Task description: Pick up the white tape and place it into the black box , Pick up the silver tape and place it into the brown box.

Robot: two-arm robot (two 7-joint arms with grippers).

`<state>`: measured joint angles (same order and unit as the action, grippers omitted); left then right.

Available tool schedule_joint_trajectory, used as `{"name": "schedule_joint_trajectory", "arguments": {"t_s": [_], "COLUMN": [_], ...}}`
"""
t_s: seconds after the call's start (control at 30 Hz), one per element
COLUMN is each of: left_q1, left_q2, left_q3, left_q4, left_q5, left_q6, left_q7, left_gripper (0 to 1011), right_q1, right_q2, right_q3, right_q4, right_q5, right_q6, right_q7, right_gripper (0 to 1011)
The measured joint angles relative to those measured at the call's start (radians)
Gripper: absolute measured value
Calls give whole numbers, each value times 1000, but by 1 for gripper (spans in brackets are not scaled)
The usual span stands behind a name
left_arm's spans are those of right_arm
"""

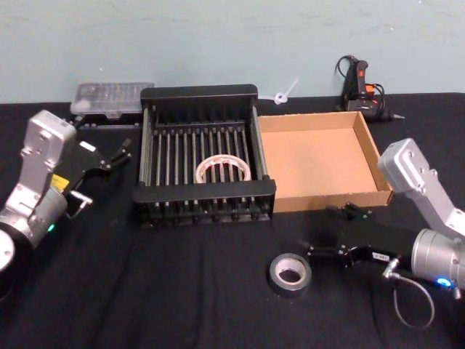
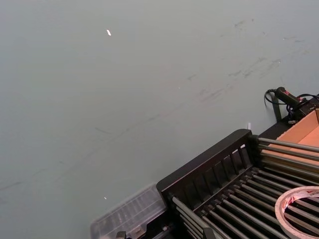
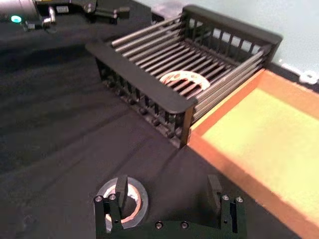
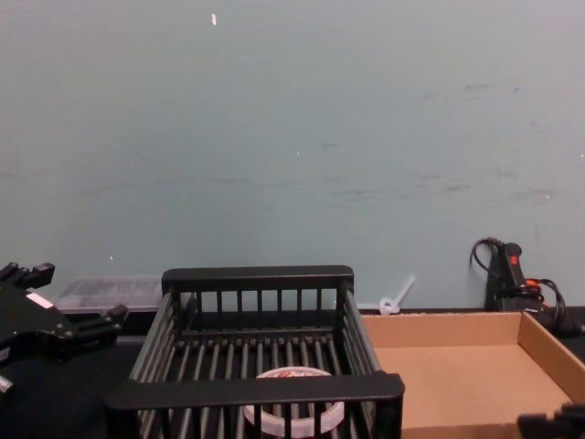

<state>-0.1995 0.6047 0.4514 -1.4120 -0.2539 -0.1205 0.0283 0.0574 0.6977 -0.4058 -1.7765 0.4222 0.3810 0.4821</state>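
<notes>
The right tool [image 3: 169, 191] is hovering low with fingers spread wide, the small thick grey-silver tape roll [image 1: 290, 274] lying on the black-clothed tabletop [image 1: 182, 291] partly hidden behind one finger. Beyond, the thin white tape ring [image 1: 223, 169] is resting inside the black slatted plastic crate [image 1: 203, 197], beside the shallow brown cardboard box [image 1: 320, 160]. The left tool [image 1: 109, 156] is sitting spread beside the crate.

Black-clothed table [image 1: 182, 291]: boxes, silver tape [image 1: 290, 274]

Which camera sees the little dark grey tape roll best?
The head view: the small, thick dark grey-silver tape roll lies flat and whole on the black cloth, beside the open right gripper. In the right wrist view one gripper finger partly covers the roll.
</notes>
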Motion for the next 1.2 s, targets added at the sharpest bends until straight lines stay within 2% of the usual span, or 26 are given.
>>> {"name": "schedule_joint_trajectory", "arguments": {"t_s": [0.53, 1.2], "left_q1": [0, 0], "left_q2": [0, 0], "left_q3": [0, 0], "left_q4": [0, 0], "left_q5": [0, 0], "left_q6": [0, 0], "left_q7": [0, 0], "left_gripper": [1001, 1002], "right_q1": [43, 79], "right_q2": [7, -14], "right_q3": [-71, -111], "right_q4": [40, 86], "right_q5": [-11, -24], "right_q6": [35, 55], "right_q7": [28, 27], "right_gripper": [1002, 1002]}}
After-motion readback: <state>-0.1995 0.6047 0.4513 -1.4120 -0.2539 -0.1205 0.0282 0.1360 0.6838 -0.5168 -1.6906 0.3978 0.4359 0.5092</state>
